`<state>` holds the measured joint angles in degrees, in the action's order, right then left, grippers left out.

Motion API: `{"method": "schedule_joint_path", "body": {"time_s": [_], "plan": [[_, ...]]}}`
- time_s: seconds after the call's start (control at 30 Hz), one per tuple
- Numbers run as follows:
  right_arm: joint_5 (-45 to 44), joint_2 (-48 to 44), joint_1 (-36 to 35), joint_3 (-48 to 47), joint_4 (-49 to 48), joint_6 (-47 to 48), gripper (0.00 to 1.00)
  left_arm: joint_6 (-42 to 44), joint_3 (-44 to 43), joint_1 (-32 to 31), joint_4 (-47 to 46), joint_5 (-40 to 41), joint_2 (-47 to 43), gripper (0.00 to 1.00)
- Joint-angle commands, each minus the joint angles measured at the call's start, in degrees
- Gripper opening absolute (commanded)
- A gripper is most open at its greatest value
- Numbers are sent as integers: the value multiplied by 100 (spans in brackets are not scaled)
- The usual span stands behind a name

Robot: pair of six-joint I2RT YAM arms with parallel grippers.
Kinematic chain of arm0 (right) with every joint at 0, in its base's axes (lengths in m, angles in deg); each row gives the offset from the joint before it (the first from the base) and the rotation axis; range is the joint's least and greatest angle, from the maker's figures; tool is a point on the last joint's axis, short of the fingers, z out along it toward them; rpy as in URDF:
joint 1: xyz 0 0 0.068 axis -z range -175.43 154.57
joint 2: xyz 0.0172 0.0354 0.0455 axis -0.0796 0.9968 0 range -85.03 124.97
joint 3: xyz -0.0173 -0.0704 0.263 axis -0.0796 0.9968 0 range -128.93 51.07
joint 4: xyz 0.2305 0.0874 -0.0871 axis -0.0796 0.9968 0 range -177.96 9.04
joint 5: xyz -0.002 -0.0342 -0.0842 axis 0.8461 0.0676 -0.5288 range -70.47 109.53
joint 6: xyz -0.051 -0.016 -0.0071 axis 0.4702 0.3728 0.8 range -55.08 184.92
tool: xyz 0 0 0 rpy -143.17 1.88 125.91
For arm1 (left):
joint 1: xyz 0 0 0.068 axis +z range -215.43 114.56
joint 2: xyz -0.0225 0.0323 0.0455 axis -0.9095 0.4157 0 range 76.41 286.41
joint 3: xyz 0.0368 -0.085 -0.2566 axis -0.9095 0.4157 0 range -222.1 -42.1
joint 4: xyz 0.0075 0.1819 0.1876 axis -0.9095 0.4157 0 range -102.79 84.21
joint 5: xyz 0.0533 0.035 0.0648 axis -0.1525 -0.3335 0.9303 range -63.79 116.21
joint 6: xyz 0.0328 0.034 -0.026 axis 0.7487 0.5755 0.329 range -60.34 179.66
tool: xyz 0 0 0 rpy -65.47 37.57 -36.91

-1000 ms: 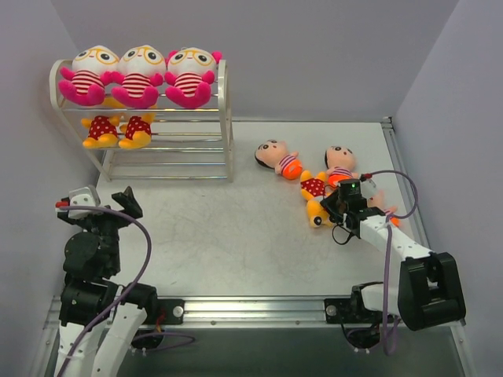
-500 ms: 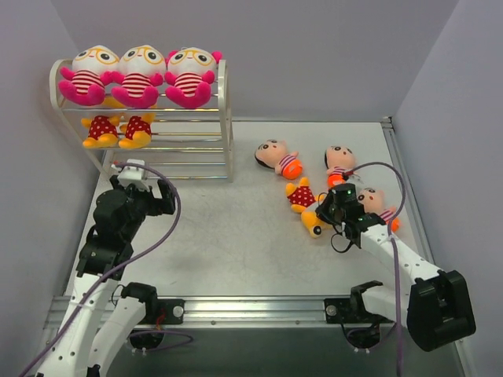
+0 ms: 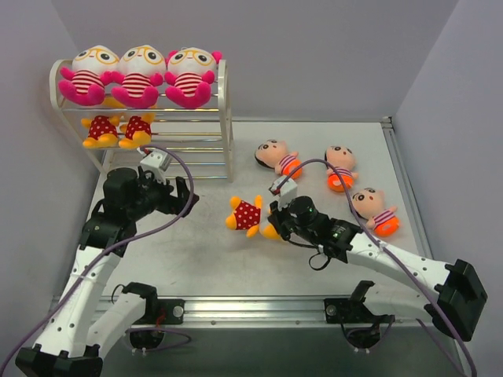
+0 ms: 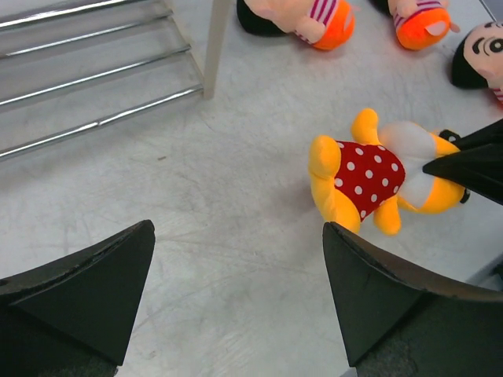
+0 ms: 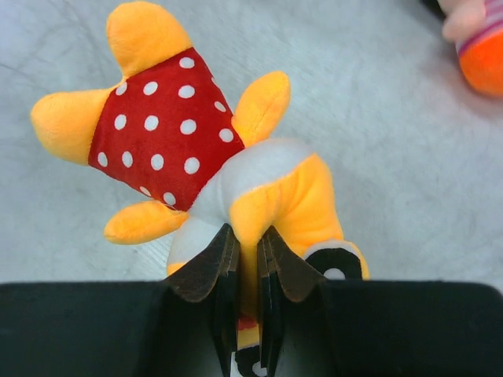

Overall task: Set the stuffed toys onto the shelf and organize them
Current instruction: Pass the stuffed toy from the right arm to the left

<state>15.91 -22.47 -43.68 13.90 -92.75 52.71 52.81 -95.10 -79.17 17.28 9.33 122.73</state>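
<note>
Yellow doll [image 3: 250, 214] clamped by the head, in the middle of the table [image 3: 212, 259].
The jaws of the right gripper [image 5: 245, 251] are shut on the plush of its head, so the dotted body is left free, probably for a handover. The left gripper [image 4: 237, 236] is held nearby, jaws wide apart and empty, pointed toward it. Room is left beside matching dolls [image 3: 137, 128] on the middle tier of the shelf [image 3: 226, 118].

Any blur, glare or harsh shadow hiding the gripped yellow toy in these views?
Top view: soft even light, no glare, yellow toy sharp, faint shadow. Left wrist view: toy crisp, left gripper's fingers dark and soft-edged. Right wrist view: toy sharp, right gripper's fingers pinching it nearly black, detail lost.
</note>
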Motion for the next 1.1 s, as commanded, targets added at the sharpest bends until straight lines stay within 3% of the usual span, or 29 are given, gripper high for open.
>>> {"method": "schedule_joint_path", "body": {"time_s": [0.0,0.27,0.53,0.9,1.07], "plan": [[-358,27,-553,-545,-513,938,0,-35,-387,-41,368,-719,148,96],[-596,186,-1274,-1046,-838,1590,0,-361,-598,-103,430,-1379,570,96],[-921,107,-1433,-1126,-1102,1739,0,-711,-379,-269,115,-1836,808,96],[-825,72,-1547,-1249,-1208,1836,0,-1160,8,-718,-642,-1643,1089,100],[-833,89,-1617,-1240,-1260,1836,0,-1213,26,-885,-791,-1432,1274,89]]}}
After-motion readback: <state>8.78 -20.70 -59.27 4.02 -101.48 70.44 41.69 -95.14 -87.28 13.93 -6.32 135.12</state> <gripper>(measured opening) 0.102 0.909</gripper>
